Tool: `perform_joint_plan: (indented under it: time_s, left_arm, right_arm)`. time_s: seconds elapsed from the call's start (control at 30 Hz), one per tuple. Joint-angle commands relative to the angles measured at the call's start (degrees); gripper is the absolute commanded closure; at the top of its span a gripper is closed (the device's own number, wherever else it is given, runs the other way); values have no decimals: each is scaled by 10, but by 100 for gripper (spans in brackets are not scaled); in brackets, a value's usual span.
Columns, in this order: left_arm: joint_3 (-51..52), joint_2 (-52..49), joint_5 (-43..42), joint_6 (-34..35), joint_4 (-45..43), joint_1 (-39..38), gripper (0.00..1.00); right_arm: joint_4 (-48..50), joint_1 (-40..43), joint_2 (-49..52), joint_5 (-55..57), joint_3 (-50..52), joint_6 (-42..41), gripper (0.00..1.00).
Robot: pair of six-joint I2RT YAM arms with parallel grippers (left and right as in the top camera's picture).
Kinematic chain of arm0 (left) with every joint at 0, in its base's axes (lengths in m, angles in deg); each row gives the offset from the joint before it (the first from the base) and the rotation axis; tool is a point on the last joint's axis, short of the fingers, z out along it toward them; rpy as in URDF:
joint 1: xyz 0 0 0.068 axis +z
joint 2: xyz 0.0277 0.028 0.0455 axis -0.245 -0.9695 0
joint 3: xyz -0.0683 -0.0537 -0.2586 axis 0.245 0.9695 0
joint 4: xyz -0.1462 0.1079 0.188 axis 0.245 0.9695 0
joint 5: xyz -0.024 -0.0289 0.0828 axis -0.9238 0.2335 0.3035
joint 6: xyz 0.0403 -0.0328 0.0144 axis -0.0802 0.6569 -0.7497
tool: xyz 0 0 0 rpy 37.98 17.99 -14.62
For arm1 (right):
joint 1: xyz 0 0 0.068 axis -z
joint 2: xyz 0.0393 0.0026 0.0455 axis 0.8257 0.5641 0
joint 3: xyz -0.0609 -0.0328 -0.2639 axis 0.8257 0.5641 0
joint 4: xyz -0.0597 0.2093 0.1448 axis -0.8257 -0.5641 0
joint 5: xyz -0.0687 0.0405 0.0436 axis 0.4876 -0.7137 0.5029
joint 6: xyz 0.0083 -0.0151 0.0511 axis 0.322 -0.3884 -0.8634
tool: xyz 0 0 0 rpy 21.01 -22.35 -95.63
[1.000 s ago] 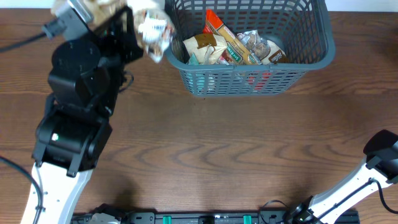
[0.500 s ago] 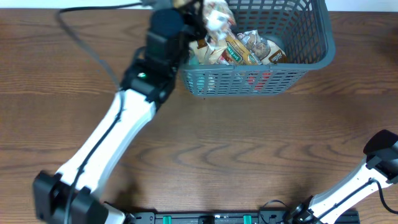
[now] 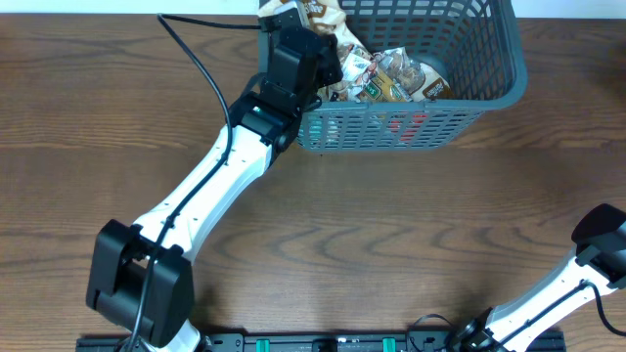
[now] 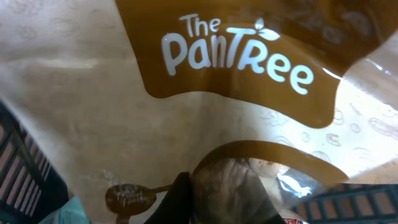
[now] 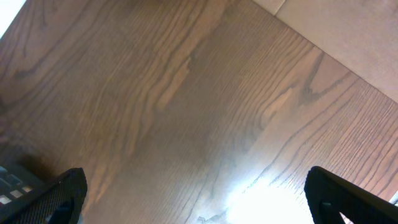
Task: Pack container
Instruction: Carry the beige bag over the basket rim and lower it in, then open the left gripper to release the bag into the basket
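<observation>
The container (image 3: 391,127) is a dark grey-blue lattice basket at the table's far edge, with several snack packets (image 3: 391,73) lying inside. My left gripper (image 3: 315,29) reaches over its left end, shut on a tan and brown "The PanTree" snack packet (image 4: 186,124). That packet fills the left wrist view, with one dark finger (image 4: 179,202) against its clear window and the basket lattice (image 4: 18,168) behind it. My right gripper (image 5: 199,193) hangs open over bare wood, nothing between its fingers.
The right arm (image 3: 597,244) sits at the table's near right corner, far from the basket. A black cable (image 3: 196,59) trails from the left arm over the table's back left. A rail (image 3: 323,342) runs along the front edge.
The left arm swung right from beside the basket to over its left end, carrying the packet. The right arm has not moved.
</observation>
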Motion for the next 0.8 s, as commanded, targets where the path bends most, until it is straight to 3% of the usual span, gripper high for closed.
perform_joint_plan:
  time_s: [0.0,0.07,0.1,0.17,0.3,0.77]
  left_arm:
    - [-5,-9,1,7,3,1,72]
    - [-5,-8,1,7,1,1,55]
    - [-5,-7,1,6,-1,2,39]
    - [-7,-7,0,-5,-5,2,18]
    - [-22,-7,-12,-44,-2,2,0]
    - [-255,-5,-7,-196,204,2,1]
  right_arm:
    - [-2,2,0,0,-1,3,1]
    - [-2,2,0,0,-1,3,1]
    - [-2,2,0,0,-1,3,1]
    - [-2,2,0,0,-1,3,1]
    - [-2,2,0,0,-1,3,1]
    - [-2,2,0,0,-1,3,1]
